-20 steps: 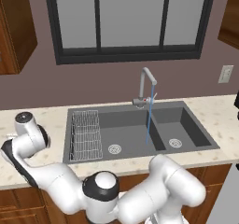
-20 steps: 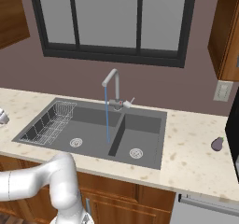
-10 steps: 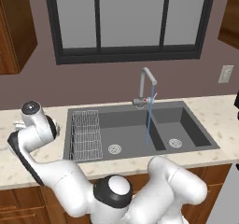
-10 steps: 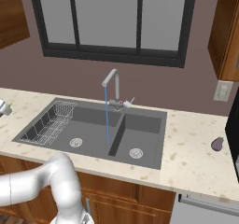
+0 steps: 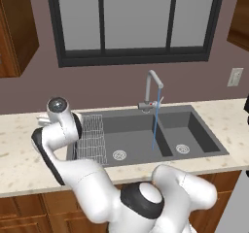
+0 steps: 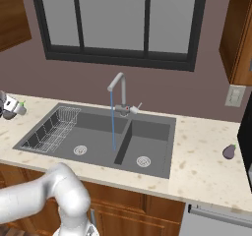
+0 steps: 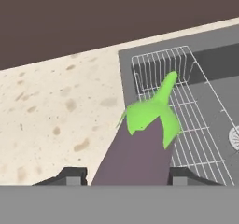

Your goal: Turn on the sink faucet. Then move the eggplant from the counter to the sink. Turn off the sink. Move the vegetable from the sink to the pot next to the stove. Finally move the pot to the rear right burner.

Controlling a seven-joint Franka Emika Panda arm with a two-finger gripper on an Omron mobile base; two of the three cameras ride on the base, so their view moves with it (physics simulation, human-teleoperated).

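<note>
Purple eggplant (image 7: 140,146) with a green cap sits low in the hand view's centre, clamped between the gripper's (image 7: 127,175) 2 dark fingertips (image 7: 70,175), jaws part-way closed on it. Behind it, right of centre, lies the wire rack (image 7: 186,106) inside the grey sink (image 7: 219,41). Speckled counter (image 7: 56,111) fills the left. Water (image 5: 154,127) runs from the faucet (image 5: 151,89) mid-frame in the left base view.
</note>
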